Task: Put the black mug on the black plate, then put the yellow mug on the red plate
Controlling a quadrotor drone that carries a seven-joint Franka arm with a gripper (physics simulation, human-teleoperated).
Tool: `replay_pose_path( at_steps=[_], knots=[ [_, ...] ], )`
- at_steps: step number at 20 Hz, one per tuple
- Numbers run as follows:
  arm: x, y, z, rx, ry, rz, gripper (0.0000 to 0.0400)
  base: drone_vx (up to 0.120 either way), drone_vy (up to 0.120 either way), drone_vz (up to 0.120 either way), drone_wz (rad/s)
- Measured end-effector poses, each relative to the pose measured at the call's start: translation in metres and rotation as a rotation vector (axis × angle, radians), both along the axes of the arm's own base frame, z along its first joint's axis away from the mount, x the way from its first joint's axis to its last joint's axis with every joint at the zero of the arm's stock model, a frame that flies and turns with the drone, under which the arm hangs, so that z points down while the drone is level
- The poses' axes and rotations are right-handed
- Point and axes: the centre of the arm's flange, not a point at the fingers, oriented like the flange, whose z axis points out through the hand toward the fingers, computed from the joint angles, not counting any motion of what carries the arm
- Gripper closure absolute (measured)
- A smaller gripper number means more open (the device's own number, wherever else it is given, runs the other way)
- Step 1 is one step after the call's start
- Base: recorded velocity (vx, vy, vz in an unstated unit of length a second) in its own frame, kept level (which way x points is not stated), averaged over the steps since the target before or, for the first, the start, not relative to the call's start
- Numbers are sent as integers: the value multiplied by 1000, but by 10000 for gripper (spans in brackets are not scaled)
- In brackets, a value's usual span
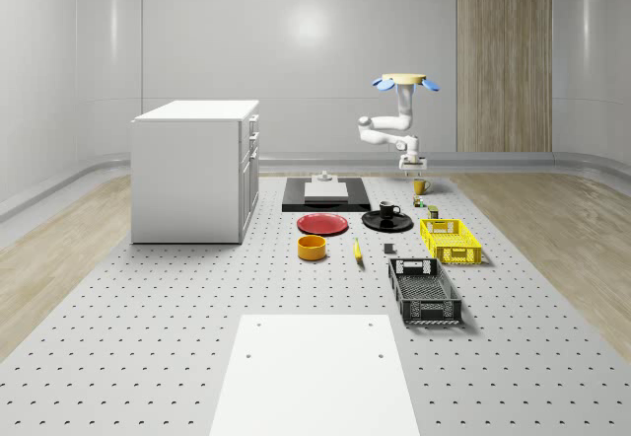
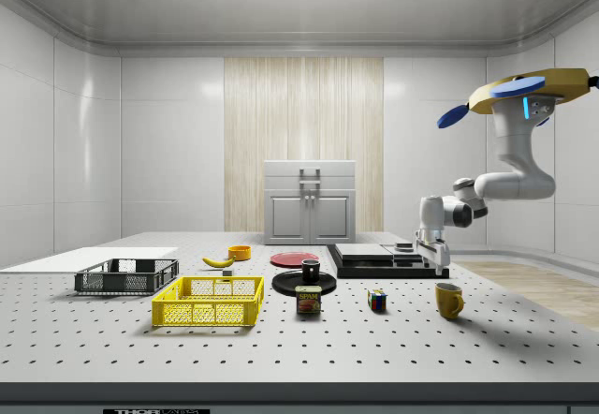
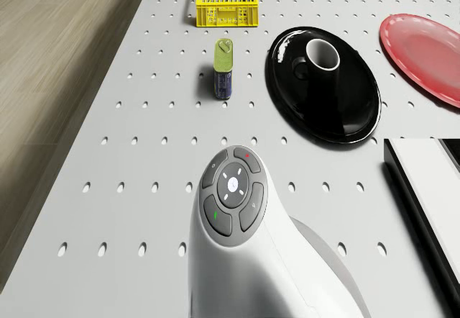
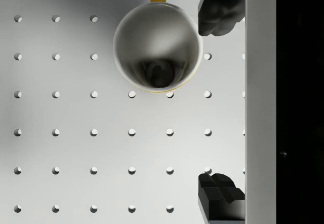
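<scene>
Spread wide and empty, the claw (image 4: 221, 102) hangs above the bench (image 1: 148, 337), just beside the yellow mug (image 4: 157, 45) and not yet over it; its dark fingers (image 4: 218, 12) point down, probably so that they can descend around the mug's round wall. The drone (image 2: 524, 91) hovers high over the far end of the bench, near the black slab (image 1: 325, 196). The black mug (image 3: 317, 57) already stands upright on the glossy black plate (image 3: 338, 109), so I judge the first step as done. The red plate (image 1: 322, 224), flat and shiny, waits empty beside it, well apart from the yellow mug, which has a smooth grey inside.
</scene>
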Motion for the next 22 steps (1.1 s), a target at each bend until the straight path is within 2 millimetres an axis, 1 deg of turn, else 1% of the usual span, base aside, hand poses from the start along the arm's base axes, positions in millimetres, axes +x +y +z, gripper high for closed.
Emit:
replay_pose_path(
  at_steps=[2,3,6,11,22],
  knots=[
    [0,0,0,0,0,0,0,-120,0,0,0],
    [0,0,0,0,0,0,0,-40,0,0,0],
    [0,0,5,0,0,0,0,0,0,0,0],
    [0,0,23,0,0,0,0,0,0,0,0],
    [0,-10,48,0,0,0,0,0,0,0,0]
  ],
)
